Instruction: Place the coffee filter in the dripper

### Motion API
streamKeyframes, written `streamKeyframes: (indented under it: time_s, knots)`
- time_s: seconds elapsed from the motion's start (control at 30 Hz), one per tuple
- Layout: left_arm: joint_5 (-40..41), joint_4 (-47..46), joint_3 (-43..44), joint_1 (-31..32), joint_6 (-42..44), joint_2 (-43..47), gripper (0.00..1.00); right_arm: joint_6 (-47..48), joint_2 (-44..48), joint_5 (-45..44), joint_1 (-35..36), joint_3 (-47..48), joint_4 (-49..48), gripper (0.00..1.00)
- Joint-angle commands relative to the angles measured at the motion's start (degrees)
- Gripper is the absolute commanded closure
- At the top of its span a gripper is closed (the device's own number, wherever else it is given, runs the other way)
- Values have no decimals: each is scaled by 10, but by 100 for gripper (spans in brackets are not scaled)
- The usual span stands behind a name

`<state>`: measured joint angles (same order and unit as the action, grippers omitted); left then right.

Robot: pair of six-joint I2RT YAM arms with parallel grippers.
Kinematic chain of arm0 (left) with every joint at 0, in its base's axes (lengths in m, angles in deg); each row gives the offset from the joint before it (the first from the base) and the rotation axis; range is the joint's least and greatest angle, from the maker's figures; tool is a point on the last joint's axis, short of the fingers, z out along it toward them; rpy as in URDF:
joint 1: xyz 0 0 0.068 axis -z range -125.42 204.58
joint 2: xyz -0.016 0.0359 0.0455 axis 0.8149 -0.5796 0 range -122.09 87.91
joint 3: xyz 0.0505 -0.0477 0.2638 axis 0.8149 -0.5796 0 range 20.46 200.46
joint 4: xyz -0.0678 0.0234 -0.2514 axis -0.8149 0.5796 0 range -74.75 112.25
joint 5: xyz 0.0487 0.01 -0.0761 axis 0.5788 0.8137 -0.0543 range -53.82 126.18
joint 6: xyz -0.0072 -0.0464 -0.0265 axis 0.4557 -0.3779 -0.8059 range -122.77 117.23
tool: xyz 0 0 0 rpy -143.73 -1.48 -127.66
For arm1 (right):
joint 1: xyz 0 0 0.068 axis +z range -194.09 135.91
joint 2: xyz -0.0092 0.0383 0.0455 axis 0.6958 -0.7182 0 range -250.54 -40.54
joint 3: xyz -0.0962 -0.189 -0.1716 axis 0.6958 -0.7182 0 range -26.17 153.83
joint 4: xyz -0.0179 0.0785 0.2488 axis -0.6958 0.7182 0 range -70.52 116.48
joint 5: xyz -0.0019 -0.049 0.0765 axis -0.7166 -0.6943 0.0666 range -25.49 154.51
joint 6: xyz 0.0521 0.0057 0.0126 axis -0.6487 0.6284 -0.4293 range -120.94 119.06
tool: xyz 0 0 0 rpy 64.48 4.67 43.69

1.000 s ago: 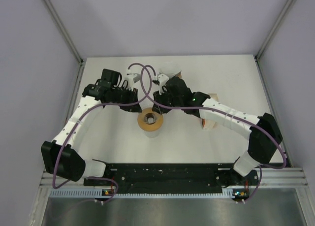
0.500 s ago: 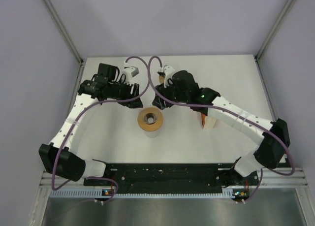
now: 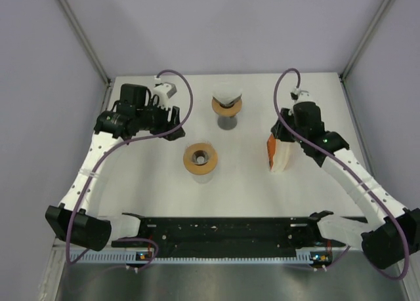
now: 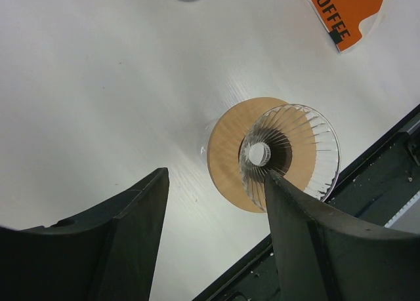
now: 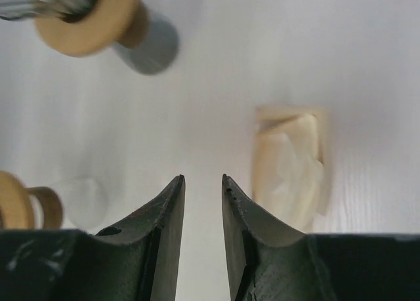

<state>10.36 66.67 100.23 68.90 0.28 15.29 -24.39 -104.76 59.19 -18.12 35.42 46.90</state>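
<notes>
The table (image 3: 315,104) was white and matt, with a faint fine grain and a soft sheen. The dripper (image 4: 289,150) at centre frame was clear, glossy and ribbed; whether glass or plastic could not be told. Its smooth tan collar looked like wood. The filter packet (image 4: 344,9) at upper right carried glossy orange print, and in the right wrist view its contents looked like creamy, crinkled paper. The left end effector (image 4: 215,176) and right end effector (image 5: 203,180) were dark matt plastic.
</notes>
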Motion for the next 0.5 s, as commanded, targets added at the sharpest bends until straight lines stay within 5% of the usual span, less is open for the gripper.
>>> streamKeyframes:
  time_s: [0.0,0.47]
  knots:
    - [2,-27,-6,-3,-7,13,34,-45,43,-11,-75,-93,14,72]
    - [-7,-33,-18,-4,-16,18,35,-85,34,34,-99,-182,-83,77]
